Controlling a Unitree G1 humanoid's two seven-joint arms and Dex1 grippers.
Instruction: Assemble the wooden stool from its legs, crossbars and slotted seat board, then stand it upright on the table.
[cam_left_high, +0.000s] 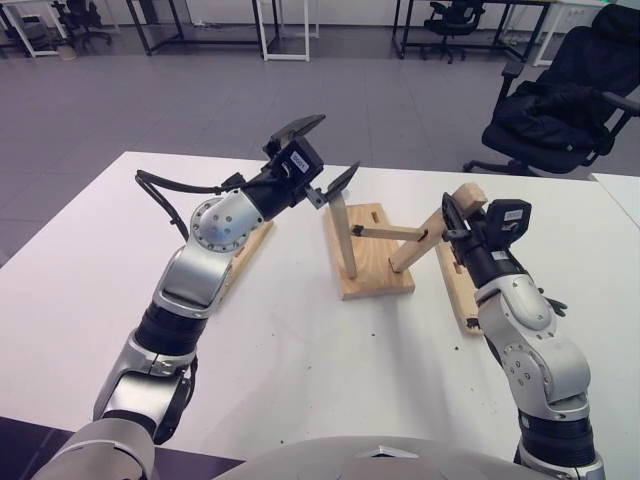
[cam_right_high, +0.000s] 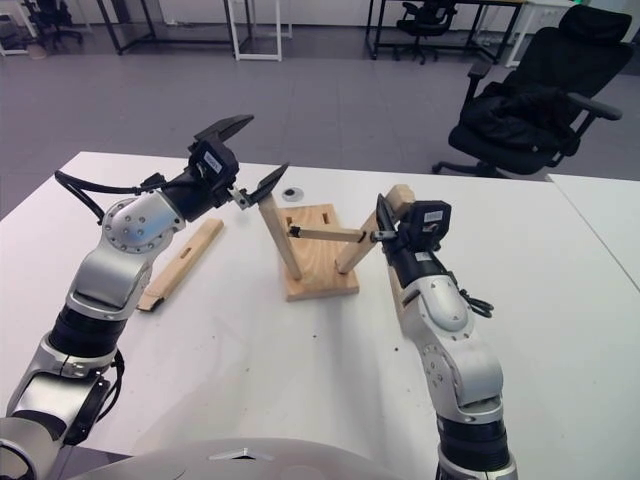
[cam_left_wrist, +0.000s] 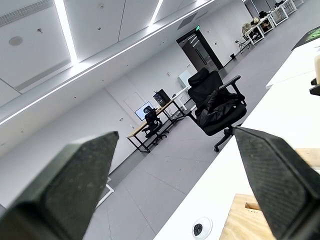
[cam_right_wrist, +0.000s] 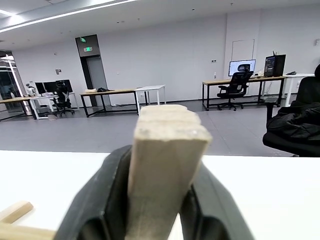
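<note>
on a white table (cam_left_high: 300, 380), a wooden stool stands half built: the slotted seat board (cam_left_high: 378, 272) lies flat near the middle, with an upright leg (cam_left_high: 343, 238) rising from its left side and a slanted leg (cam_left_high: 425, 240) leaning away to the right. a thin crossbar (cam_left_high: 392, 232) runs between the two legs. the right gripper (cam_left_high: 452, 218) is clamped on the slanted leg near its top, and its wrist view shows the fingers pressed against both sides of the wood. the left gripper (cam_left_high: 322, 155) hangs above the table with its fingers spread wide. its lower finger is just beside the top of the upright leg, and whether the two touch cannot be told. a loose wooden piece (cam_right_high: 180, 262) lies flat on the table under the left arm, well apart from the seat board. a second loose piece (cam_left_high: 462, 290) lies under the right arm, near the board's right edge. a round grommet (cam_right_high: 291, 194) sits in the tabletop behind the board, and a black office chair (cam_right_high: 530, 110) stands on the floor beyond the table.
</note>
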